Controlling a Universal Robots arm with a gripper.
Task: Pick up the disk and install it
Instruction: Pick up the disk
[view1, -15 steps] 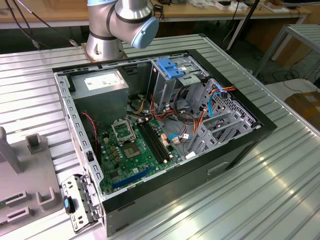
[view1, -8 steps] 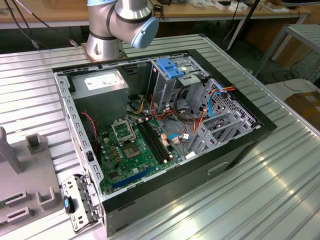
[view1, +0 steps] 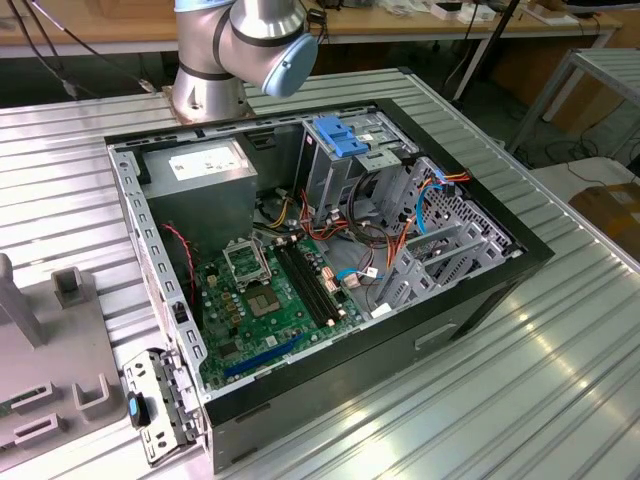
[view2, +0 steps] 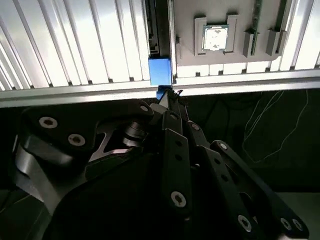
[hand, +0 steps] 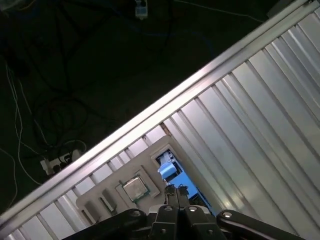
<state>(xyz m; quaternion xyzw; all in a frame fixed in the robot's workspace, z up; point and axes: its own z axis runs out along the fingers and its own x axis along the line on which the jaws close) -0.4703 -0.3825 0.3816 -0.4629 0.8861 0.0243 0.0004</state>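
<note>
- Exterior view: the open computer case (view1: 480, 290) lies on the ribbed metal table (view1: 560, 380), with the blue-handled drive cage (view1: 340, 140) at its upper middle.
- The disk (view1: 155, 405) is outside the case, out of the exterior view. It stands on edge at the end of the grey fixture tray (view1: 60, 340), with a blue tab showing on its side.
- The arm (view1: 245, 40) rises from its base at the upper middle and leaves the frame.
- By my reading the task is at its start: the disk is not yet picked up and nothing is installed.
- Second wrist view: the gripper (view2: 169, 97) hangs above the table's edge. Its fingers are drawn together to a point with nothing between them.
- The tips line up with the blue end of the disk (view2: 160, 71), which stands at the end of the tray (view2: 185, 55) holding a processor chip (view2: 215, 38). I judge gripper and disk to be apart.
- First wrist view: the gripper (hand: 175, 190) again looks closed and empty. The disk (hand: 169, 170) sits just past its tips, beside the chip (hand: 135, 188).
</note>
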